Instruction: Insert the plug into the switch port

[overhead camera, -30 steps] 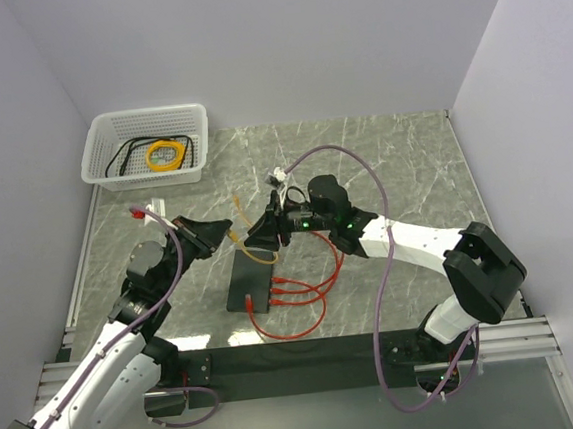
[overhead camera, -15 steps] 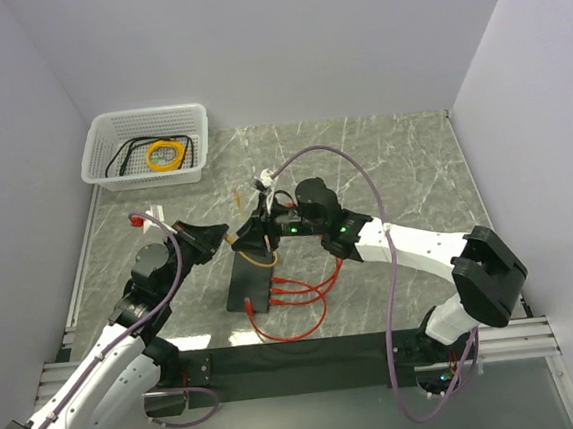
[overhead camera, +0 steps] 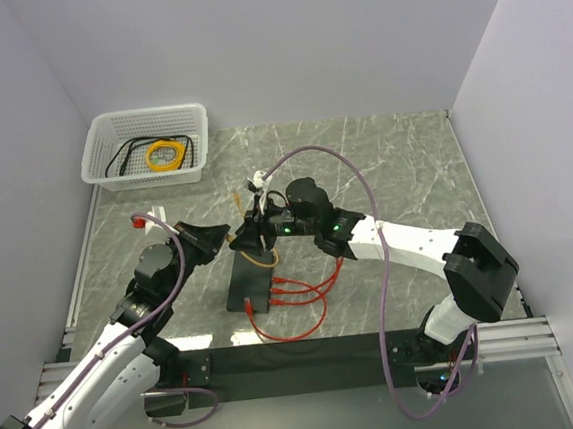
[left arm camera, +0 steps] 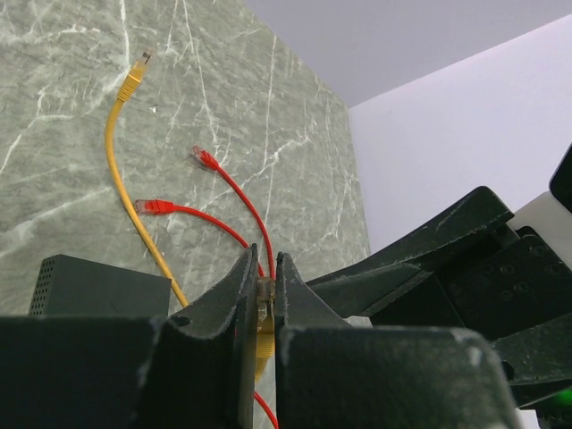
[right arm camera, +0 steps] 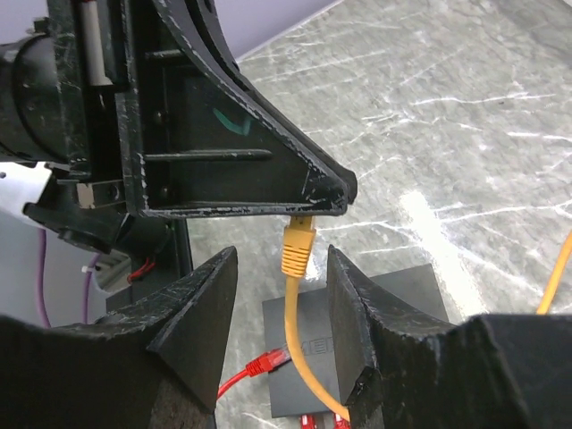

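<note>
Over the black box point(overhead camera: 255, 277), my left claw point(left arm camera: 265, 290) clenches the yellow plug point(right arm camera: 297, 246), right claw point(right arm camera: 281, 259) gaping around it; closing crooked could wrench it loose.

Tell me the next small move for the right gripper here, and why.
Probably close the right gripper on the yellow plug. Its open fingers straddle the plug's boot, just below where the shut left gripper pinches its tip, with the black switch below, so a handover grip looks set up.

Top view high, looking down, wrist views close — facing each other, sharing yellow cord point(right arm camera: 297, 255)
</note>
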You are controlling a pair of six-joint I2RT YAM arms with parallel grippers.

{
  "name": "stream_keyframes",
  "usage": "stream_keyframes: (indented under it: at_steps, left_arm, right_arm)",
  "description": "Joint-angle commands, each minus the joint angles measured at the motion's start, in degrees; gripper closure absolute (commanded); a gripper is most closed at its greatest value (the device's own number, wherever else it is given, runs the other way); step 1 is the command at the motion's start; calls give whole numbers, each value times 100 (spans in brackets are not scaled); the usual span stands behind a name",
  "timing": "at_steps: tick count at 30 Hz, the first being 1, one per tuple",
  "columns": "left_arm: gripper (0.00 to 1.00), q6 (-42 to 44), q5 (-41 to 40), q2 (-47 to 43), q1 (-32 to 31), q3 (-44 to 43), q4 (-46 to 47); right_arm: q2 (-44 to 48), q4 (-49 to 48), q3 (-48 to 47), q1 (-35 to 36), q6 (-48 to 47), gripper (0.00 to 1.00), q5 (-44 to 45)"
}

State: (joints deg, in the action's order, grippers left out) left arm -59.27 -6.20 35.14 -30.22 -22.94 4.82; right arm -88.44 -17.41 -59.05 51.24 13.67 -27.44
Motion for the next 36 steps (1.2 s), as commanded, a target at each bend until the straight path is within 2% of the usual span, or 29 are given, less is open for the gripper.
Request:
stream_keyframes:
  at_steps: [1, 11, 14, 15, 20, 21, 23, 28, 30, 31, 34, 35, 36]
  left_arm:
    - [100, -15, -119, -59, -28, -132, 89]
    - [99, -15, -145, -77, -81, -141, 116]
    - [99, -24, -154, -77, -90, -132, 124]
    - [100, -32, -154, -77, -98, -132, 124]
    - [99, -24, -162, -86, -116, -123, 160]
    - [100, -24, -171, -94, -125, -123, 151]
    - [99, -15, -171, -86, -125, -132, 151]
    - [100, 20, -171, -165, -134, -114, 151]
    - [89, 64, -163, -182, -134, -123, 99]
    - [74, 73, -180, -191, -134, -141, 63]
    - [54, 126, -215, -244, -134, -132, -59]
    - [44, 126, -250, -261, -134, -114, -95]
    - [40, 134, -268, -314, -134, -106, -130]
  right_arm:
    - [-24, -34, -265, 44, -119, 48, 116]
    - [-191, 36, -397, 114, -137, 52, 169]
    - [-226, 53, -423, 123, -145, 56, 169]
    - [-235, 62, -432, 123, -154, 61, 169]
    - [-287, 106, -467, 140, -163, 69, 187]
    - [-287, 106, -459, 140, -163, 74, 187]
    - [-287, 97, -459, 140, -172, 78, 187]
    - [-288, 124, -467, 149, -198, 100, 248]
    - [-270, 124, -450, 140, -189, 100, 362]
    - [-261, 141, -459, 149, -207, 100, 406]
    - [-191, 273, -502, 97, -286, 100, 775]
    - [-147, 325, -555, 70, -338, 100, 915]
    - [-129, 422, -581, -34, -348, 100, 1073]
